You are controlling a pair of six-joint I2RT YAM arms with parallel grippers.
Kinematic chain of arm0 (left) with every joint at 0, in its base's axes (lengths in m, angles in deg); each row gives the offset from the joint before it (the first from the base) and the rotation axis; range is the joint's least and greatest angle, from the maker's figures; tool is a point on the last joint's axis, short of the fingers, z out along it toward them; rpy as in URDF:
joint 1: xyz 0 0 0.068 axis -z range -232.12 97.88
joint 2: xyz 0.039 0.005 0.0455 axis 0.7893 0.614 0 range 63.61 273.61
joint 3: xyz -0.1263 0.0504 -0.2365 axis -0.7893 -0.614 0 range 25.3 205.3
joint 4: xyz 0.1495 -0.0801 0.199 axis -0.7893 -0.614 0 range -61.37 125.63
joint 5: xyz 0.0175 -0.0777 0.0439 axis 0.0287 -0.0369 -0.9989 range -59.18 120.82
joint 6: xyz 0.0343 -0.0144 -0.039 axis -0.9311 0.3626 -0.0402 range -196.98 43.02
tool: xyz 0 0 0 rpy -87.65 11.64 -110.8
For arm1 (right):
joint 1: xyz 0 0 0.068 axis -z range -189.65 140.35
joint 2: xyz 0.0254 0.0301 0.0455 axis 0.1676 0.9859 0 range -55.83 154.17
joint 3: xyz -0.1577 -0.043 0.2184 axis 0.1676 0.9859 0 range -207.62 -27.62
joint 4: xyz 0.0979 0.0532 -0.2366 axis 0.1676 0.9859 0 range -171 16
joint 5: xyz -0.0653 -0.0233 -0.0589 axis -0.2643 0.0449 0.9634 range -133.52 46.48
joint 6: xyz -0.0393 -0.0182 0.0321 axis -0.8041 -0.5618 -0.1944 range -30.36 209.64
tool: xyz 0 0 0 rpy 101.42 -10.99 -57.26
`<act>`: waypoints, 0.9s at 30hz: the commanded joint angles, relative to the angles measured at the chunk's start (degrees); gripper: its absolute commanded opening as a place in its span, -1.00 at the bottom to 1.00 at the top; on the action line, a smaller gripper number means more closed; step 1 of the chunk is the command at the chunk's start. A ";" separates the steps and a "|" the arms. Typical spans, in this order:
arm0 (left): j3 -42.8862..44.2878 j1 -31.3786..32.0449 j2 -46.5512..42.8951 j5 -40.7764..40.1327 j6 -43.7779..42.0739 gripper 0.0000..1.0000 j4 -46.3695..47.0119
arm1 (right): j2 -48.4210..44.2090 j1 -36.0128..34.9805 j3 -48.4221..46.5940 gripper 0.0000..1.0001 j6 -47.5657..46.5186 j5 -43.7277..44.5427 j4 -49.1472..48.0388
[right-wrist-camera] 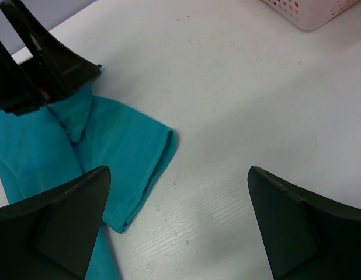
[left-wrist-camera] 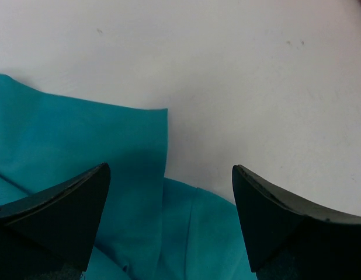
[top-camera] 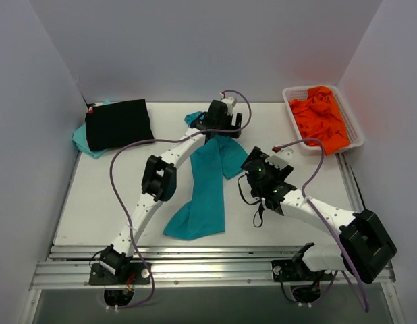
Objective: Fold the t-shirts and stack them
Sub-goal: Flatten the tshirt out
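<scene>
Both tools released: left tool (left-wrist-camera: 169, 219) above teal t-shirt (top-camera: 202, 196) mid-counter; right tool (right-wrist-camera: 177, 224) beside it.

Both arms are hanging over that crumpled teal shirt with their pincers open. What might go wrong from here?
Three risks, as guesses:
1. The teal shirt lies bunched in layers, so the left tool may pinch several folds rather than one edge.
2. The right tool sits close to the left arm; they could bump.
3. The purple cable loops low over the table and might snag cloth.
</scene>
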 commanded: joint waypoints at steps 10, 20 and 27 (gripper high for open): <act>3.92 2.19 1.88 -4.42 2.95 0.88 -0.40 | -1.95 1.13 0.06 0.99 0.80 1.84 -1.12; 11.66 2.54 7.15 -10.93 8.13 1.00 -6.11 | -6.34 1.30 0.50 0.99 0.89 0.35 0.11; 11.49 0.44 6.97 -14.80 7.26 0.85 -11.65 | -11.52 1.48 1.11 0.99 1.50 -5.27 1.07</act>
